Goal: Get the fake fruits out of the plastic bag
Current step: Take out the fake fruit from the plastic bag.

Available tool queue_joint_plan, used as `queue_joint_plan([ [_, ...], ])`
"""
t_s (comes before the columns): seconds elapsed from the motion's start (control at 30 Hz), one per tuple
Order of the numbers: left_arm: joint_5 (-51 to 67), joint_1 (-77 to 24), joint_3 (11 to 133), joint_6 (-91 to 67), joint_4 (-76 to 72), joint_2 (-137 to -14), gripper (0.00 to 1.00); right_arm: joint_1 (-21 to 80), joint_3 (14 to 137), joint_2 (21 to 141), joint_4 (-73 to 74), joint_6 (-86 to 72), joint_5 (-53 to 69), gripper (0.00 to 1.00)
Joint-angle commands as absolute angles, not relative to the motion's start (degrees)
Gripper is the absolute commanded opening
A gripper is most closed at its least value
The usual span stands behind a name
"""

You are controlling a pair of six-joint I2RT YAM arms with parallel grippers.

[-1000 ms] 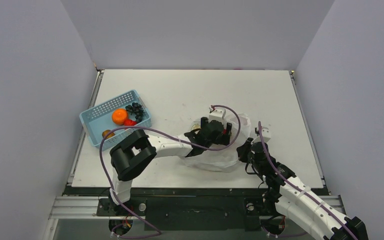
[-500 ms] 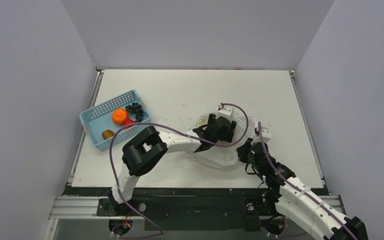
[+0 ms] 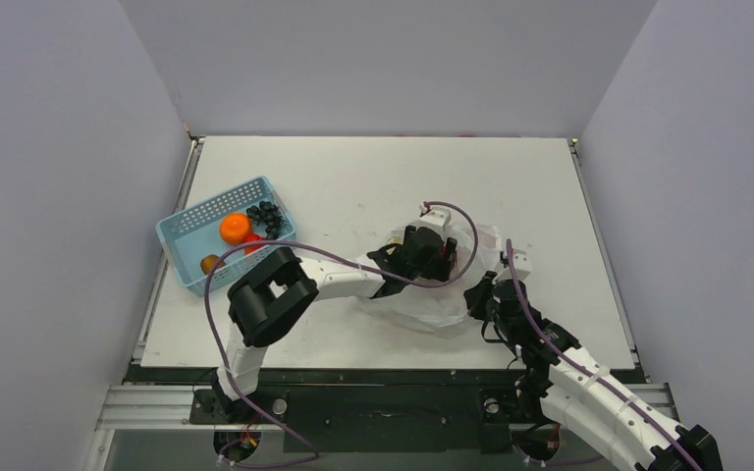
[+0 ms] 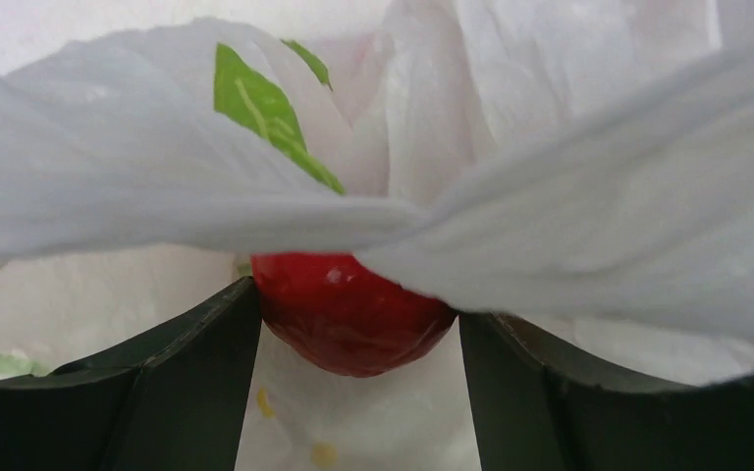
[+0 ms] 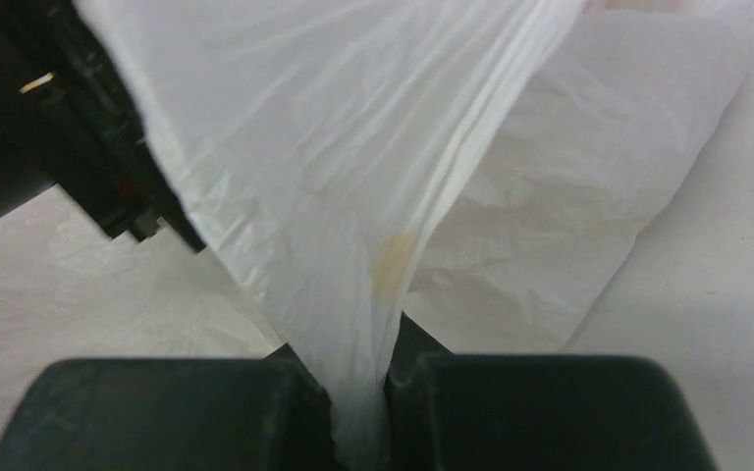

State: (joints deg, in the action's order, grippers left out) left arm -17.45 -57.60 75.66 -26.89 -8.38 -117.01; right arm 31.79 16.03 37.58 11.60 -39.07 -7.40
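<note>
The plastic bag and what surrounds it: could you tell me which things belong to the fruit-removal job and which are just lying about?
Job: plastic bag; red fruit in the left end effector; right end effector pinching the bag; orange and grape bunch.
Just there: blue basket holding those two; table.

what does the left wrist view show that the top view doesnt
Only the left wrist view: a close look at the red fruit held between the fingers of the left hand, under a fold of the bag with a green print. Only the top view: the blue basket holding an orange and grapes, and the right hand at the bag's right edge. Both: the white bag around the left hand.
</note>
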Motion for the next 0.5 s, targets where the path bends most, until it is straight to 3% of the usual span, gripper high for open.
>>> queue_joint_plan([
  [0.0,-12.0,-57.7,70.5,-30.7,-10.9,-107.9,0.24,31.5,15.7,36.5,9.3,-38.6,-7.6,0.0],
  [0.47,-0.1,-52.9,50.4,-39.4,-17.3,-86.1,0.13,31.6,15.5,36.3,9.4,-38.8,-7.9,0.0],
])
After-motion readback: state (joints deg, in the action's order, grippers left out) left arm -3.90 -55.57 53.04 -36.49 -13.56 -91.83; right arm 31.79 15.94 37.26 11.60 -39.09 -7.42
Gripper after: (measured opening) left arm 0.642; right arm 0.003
